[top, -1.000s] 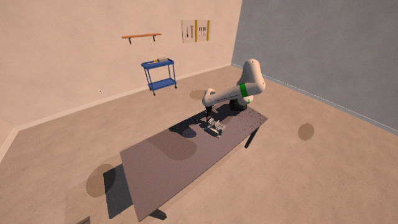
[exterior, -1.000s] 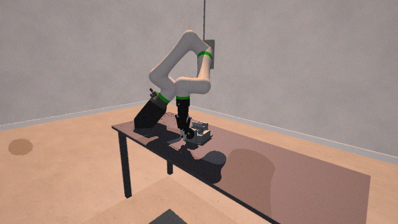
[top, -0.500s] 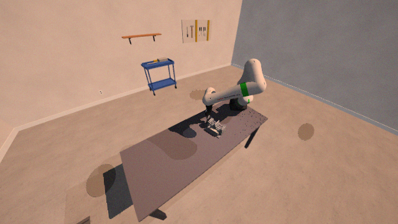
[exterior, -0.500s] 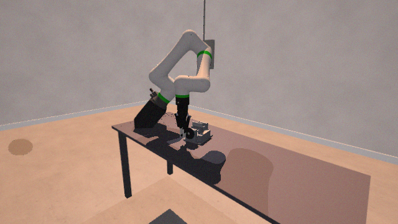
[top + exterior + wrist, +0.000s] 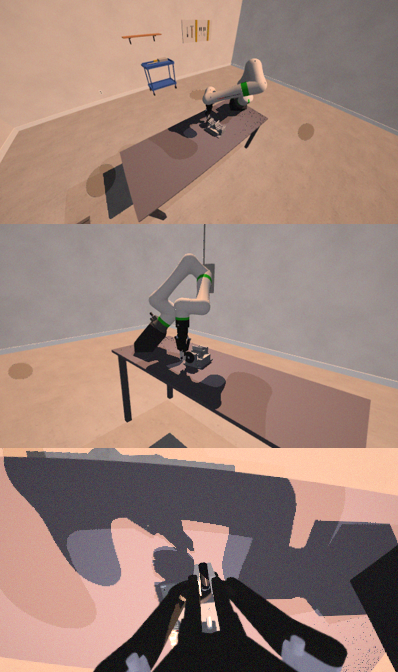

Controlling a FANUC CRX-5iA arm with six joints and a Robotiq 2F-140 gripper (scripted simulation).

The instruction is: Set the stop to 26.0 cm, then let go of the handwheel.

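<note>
A small grey stop fixture (image 5: pixel 215 127) sits on the dark table near the arm's base; it also shows in the exterior view (image 5: pixel 199 357). Its round dark handwheel (image 5: pixel 188 358) faces the table's near edge. My gripper (image 5: pixel 185 353) points down at the wheel and is shut on the handwheel. In the wrist view the two black fingers pinch a thin dark upright piece of the handwheel (image 5: pixel 203 574). The scale and the stop's position are too small to read.
The long brown table (image 5: pixel 186 149) stretches away from the fixture. The arm's dark base (image 5: pixel 148 339) stands at the table's end. A blue cart (image 5: pixel 159 75) and a wall shelf (image 5: pixel 141 36) stand far off by the wall.
</note>
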